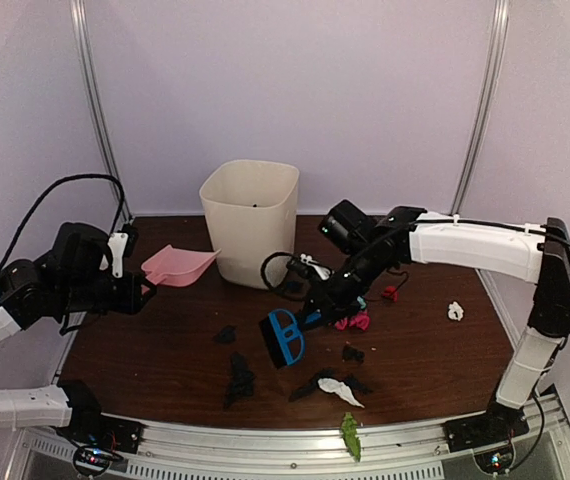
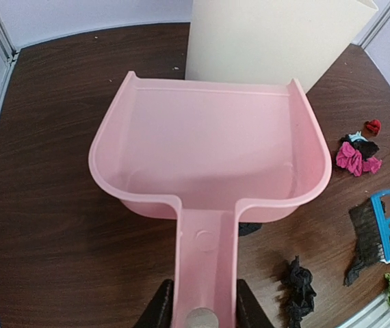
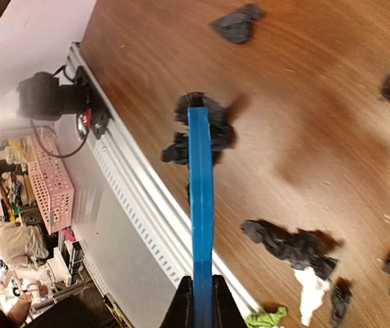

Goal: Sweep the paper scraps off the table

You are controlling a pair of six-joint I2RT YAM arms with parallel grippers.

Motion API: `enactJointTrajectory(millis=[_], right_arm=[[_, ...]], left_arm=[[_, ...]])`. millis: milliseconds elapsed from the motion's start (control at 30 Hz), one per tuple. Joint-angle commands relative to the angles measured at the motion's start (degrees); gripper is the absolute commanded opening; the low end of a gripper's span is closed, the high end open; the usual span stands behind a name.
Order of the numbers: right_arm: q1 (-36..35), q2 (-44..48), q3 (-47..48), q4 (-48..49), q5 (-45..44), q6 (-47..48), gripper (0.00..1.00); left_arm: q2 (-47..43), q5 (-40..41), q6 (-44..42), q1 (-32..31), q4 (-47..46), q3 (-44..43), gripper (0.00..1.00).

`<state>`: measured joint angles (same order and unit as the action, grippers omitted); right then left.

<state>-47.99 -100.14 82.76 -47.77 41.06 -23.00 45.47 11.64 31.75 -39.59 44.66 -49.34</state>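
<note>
Paper scraps lie across the table: black wads, a pink wad, a red one, a white one, and a green one on the front rail. My left gripper is shut on the handle of the pink dustpan, which sits left of the bin. My right gripper is shut on the blue brush, whose black bristles hang over the table's middle beside the pink wad. In the right wrist view, black scraps and a white scrap lie right of the brush.
A tall cream bin stands at the back centre, right behind the dustpan's mouth. The silver rail runs along the front edge. Frame posts rise at both back corners. A black cable loops near the bin's right side.
</note>
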Motion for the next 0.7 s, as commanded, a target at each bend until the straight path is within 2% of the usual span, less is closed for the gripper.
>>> enactJointTrajectory(millis=[0,167,300,467,667], right_arm=[[-5.50,-5.59,3.59,8.04,4.86,-5.08,0.00],[-10.38,-15.60,11.72,12.12,6.02,-8.86,0.00],[-11.81,-20.66,14.10,12.54,4.55,-11.17,0.00],[-9.99,-18.60,7.64,12.34,0.66,-11.41,0.00],[-5.02,-12.24,-1.65,7.50,-3.74,-6.57,0.00]], left_arm=[[0.39,4.06,0.58,-0.22,-2.39,-2.25,0.11],[0.28,5.13,0.90,-0.22,-2.39,-2.08,0.11],[-0.98,5.15,0.97,-0.22,-2.22,-2.31,0.11],[-0.54,2.12,-0.81,-0.22,-2.26,-3.05,0.11],[2.29,-2.86,-3.81,-0.65,-2.47,-3.86,0.10]])
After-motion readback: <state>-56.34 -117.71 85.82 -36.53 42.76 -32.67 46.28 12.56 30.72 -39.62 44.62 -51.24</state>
